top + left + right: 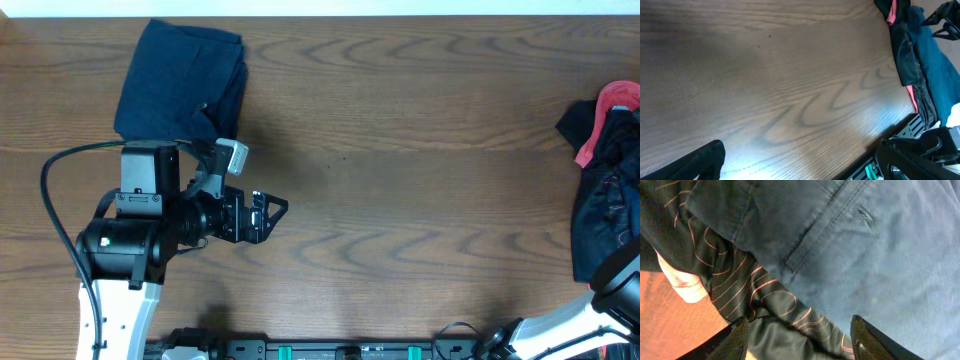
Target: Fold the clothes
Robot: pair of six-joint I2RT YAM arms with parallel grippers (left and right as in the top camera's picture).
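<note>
A folded dark navy garment (182, 85) lies as a rectangular bundle at the table's far left. My left gripper (270, 212) is open and empty, hovering over bare wood just right of and below the bundle. A heap of unfolded clothes (607, 190) sits at the right edge; it also shows in the left wrist view (920, 65). In the right wrist view, my right gripper (797, 340) is open directly over this heap, above blue denim-like cloth (880, 245) and a dark garment with thin red stripes (760, 305). Its fingers straddle the striped cloth.
A red-pink garment (608, 115) tops the heap at the right. A black rail (330, 350) runs along the table's near edge. The left arm's body (135, 235) and cable stand at the front left.
</note>
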